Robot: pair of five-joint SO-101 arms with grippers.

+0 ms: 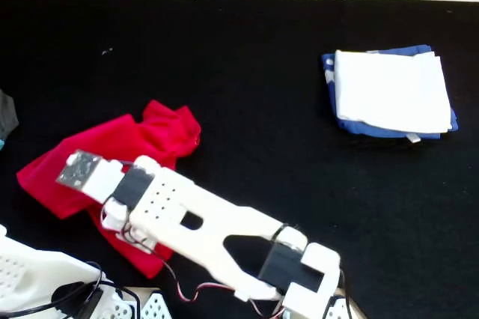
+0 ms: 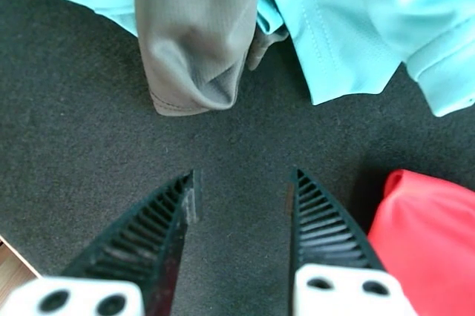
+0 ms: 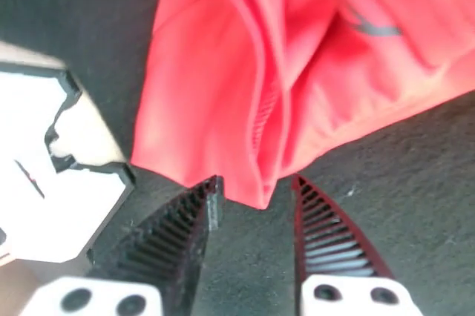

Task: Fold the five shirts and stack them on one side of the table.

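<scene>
R gripper [image 3: 256, 180]: jaws apart, corner of crumpled red shirt [image 1: 142, 139] between them. L gripper [image 2: 245, 175]: apart too, over black table [image 1: 247, 49], near grey shirt [image 2: 193, 34] & aqua shirt [image 2: 349, 19]. Folded white shirt [image 1: 389, 90] sits on blue shirt [image 1: 389, 130], well apart; its tag [image 1: 412, 138] too small to read.

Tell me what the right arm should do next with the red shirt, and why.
Probably close the right gripper: it is open, and a folded edge of the red shirt lies between its fingertips on the black table, so a pinch there should catch the cloth.
</scene>
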